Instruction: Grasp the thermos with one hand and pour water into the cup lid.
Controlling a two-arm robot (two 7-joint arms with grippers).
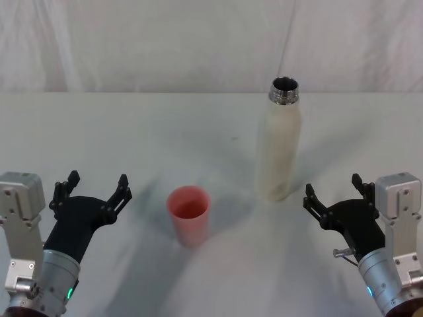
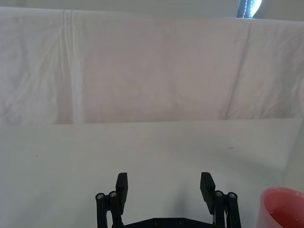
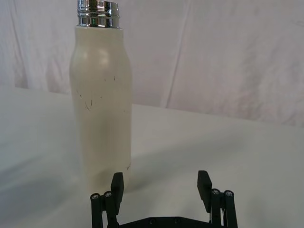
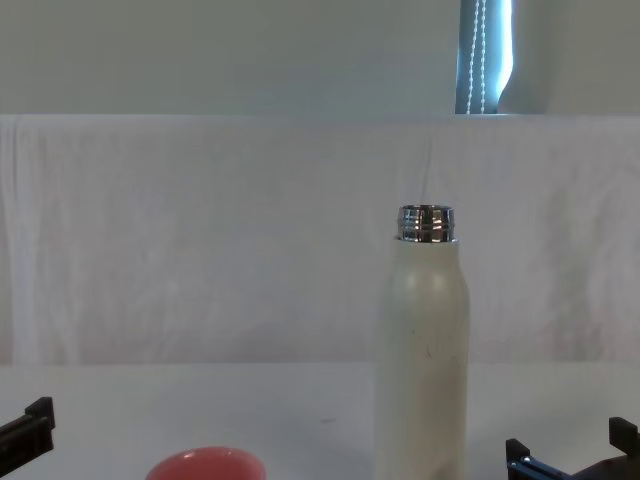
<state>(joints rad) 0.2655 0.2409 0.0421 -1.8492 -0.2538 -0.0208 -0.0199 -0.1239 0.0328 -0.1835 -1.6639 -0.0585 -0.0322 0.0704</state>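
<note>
- One thermos stands upright on the white surface, right of centre toward the far side, its chrome neck uncapped.
- One cup lid, coral, stands mouth up near the middle, nearer and to the left of the thermos, well apart from it.
- The left hand hovers at the near left, fingers spread wide and holding nothing; open surface lies between it and the cup lid.
- The right hand sits at the near right, fingers likewise wide apart and empty, just near-right of the thermos base without touching.
- The far edge of the surface meets a white draped cloth; bare surface lies behind both objects.
</note>
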